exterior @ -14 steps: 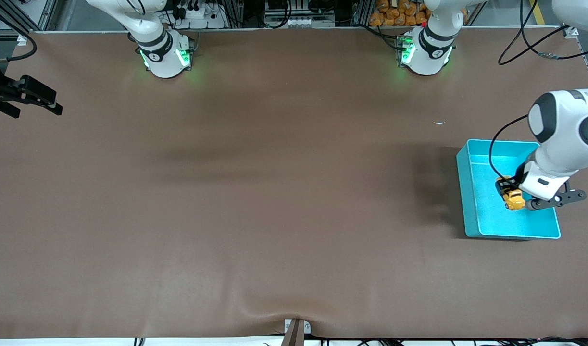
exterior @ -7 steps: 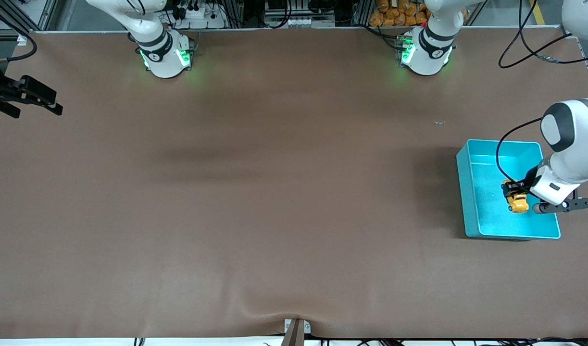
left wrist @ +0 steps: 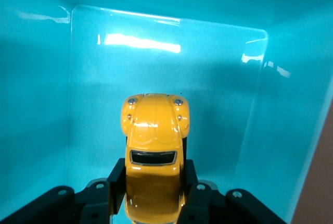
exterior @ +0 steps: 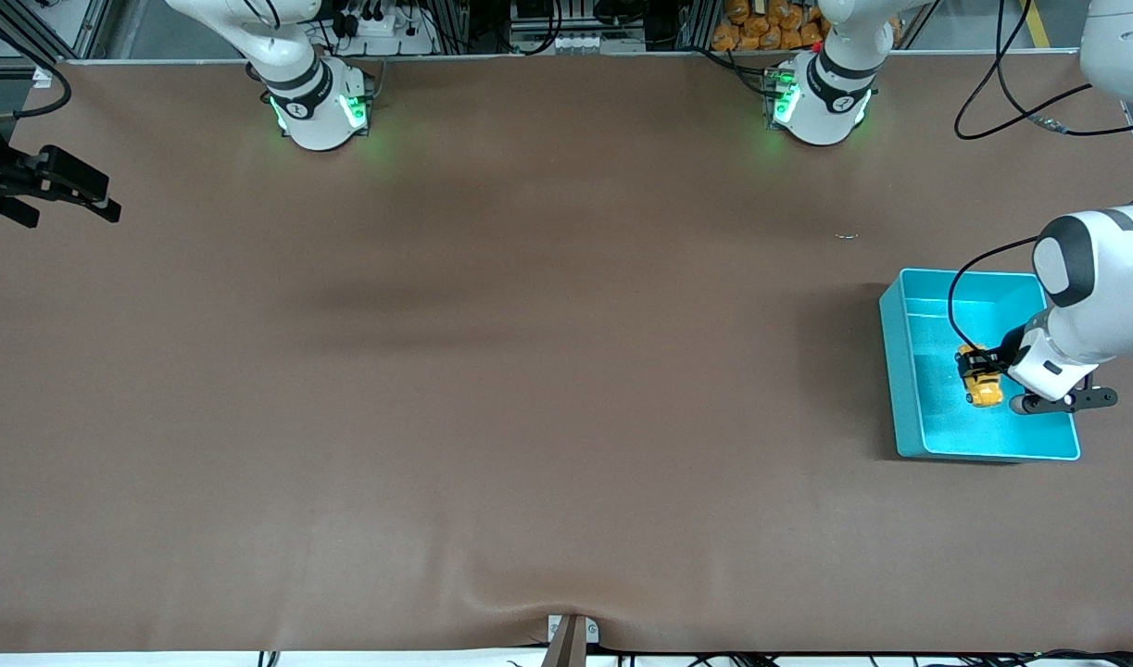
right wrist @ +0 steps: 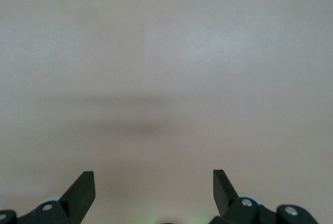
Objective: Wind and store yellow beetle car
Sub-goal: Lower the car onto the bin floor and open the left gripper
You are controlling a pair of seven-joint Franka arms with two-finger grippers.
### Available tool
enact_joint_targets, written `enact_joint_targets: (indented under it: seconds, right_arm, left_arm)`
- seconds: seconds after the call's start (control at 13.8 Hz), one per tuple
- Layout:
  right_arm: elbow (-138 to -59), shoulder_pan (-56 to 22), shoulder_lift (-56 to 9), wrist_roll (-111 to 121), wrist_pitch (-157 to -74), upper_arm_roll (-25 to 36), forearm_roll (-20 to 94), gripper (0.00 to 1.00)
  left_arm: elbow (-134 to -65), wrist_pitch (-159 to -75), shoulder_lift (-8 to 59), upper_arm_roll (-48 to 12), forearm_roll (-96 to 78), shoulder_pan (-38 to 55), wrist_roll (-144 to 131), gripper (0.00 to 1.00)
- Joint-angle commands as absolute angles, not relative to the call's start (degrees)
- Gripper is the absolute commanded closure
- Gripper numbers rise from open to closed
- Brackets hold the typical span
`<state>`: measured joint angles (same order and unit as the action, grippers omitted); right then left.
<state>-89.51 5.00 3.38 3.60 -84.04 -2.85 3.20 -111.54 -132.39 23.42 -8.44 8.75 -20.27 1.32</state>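
A: What did the left gripper (left wrist: 153, 195) hold at this moment?

B: Its two black fingers (left wrist: 115, 185) were clamped on the flanks of the yellow beetle car (left wrist: 154, 153), one on each side of the rear half of the body. The car's rounded nose pointed away from the wrist, toward a wall of the turquoise bin (left wrist: 36, 104).

A: Where did that place the car in the scene?

B: In the front view the left gripper (exterior: 981, 368) and the yellow beetle car (exterior: 983, 384) were inside the outline of the turquoise bin (exterior: 900, 371), over its floor, about midway between the bin's nearer and farther walls. Whether the wheels touched the floor could not be told.

A: And the bin itself?

B: It stood on the brown table (exterior: 529, 371) at the left arm's end, nearer to the front camera than the left arm's base (exterior: 818, 102).

A: What of the other arm?

B: The right arm waited. The right gripper (exterior: 56, 190) hung over the table's edge at the right arm's end; in its wrist view the right gripper (right wrist: 153, 190) showed its fingers (right wrist: 83, 187) spread wide apart, with nothing between them but bare table (right wrist: 166, 67).
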Motion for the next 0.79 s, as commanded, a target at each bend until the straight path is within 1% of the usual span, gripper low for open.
enact_joint_targets:
  seconds: [0.0, 0.22, 0.72]
  right_arm:
    - [-89.74, 5.54, 3.87, 2.72, -83.58, -3.25, 2.55, 0.00]
    - [-89.65, 5.54, 3.87, 2.72, -83.06, -3.25, 2.46, 0.00]
    - [-89.65, 5.54, 3.78, 2.72, -82.97, -3.25, 2.46, 0.00]
  left_arm:
    - [-110.21, -133.06, 25.48, -8.88, 7.91, -21.09, 3.25, 1.00]
    - [-109.95, -135.17, 27.33, -8.79, 8.35, -21.09, 3.86, 1.00]
    - [-110.04, -137.02, 30.14, -8.53, 9.75, -21.09, 5.19, 1.00]
